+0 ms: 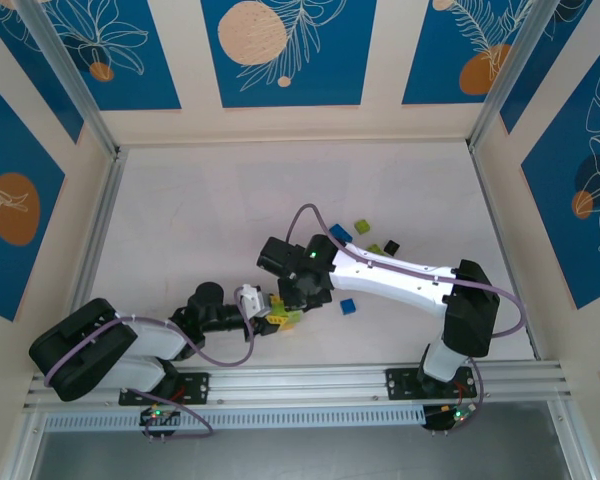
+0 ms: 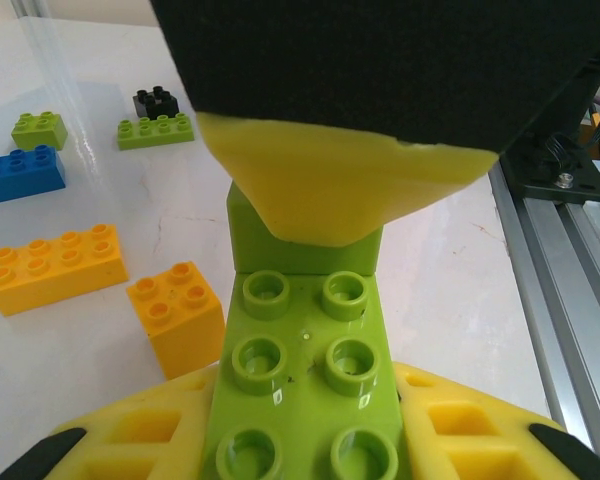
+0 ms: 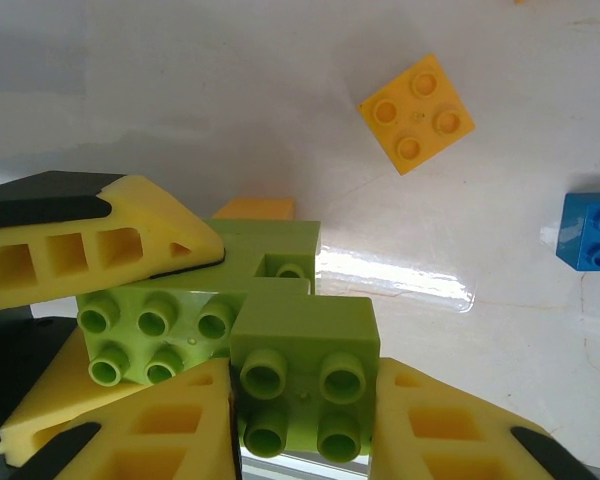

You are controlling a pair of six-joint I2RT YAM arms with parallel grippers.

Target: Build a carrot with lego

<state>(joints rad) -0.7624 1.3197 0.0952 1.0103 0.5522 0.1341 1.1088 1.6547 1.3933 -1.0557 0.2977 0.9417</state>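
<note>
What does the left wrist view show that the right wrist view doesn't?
Left wrist: a long orange brick, a black brick, a small green brick, a long green brick and the metal rail. Right wrist: nothing surely new; its square orange brick and blue brick may match ones in the left's. Both: the held green bricks, clamped by the left gripper and right gripper over the white table.

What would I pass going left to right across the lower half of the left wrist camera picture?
long orange brick → square orange brick → lime green brick being gripped → metal rail
</note>
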